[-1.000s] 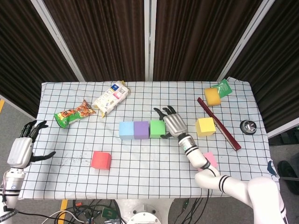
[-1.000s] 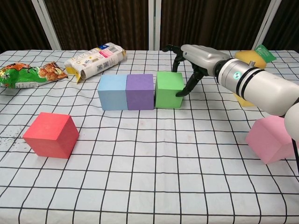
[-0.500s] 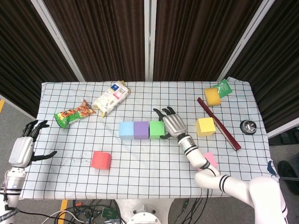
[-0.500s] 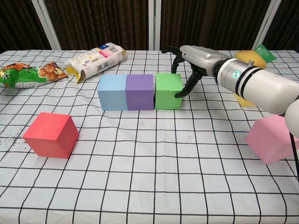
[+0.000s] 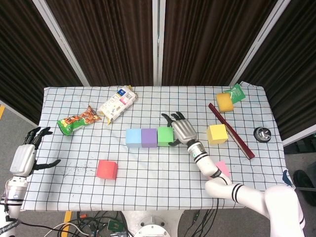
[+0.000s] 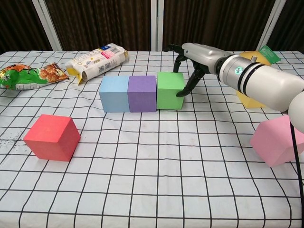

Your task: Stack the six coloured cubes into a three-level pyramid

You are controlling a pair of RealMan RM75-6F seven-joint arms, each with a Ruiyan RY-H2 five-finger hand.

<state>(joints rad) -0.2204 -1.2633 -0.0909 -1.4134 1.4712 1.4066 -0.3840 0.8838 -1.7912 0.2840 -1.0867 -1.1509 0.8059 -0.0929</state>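
Cubes blue (image 6: 114, 93), purple (image 6: 142, 93) and green (image 6: 170, 90) sit flush on the desk (image 6: 156, 156) as our pyramid's base, our right hand (image 6: 195, 59) open against the green one, squaring the row, we judge

The right hand (image 6: 192, 59) touches the green cube (image 6: 170, 90), which abuts the purple cube (image 6: 142, 93) and blue cube (image 6: 114, 93).

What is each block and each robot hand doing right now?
Blue foam cube: on table, touching purple.
Purple foam cube: middle of row.
Green foam cube: row's end, right hand against it.
Red foam cube: alone, unstacked.
Yellow foam cube: loose.
Pink foam cube: loose.
Left hand: empty, off table.
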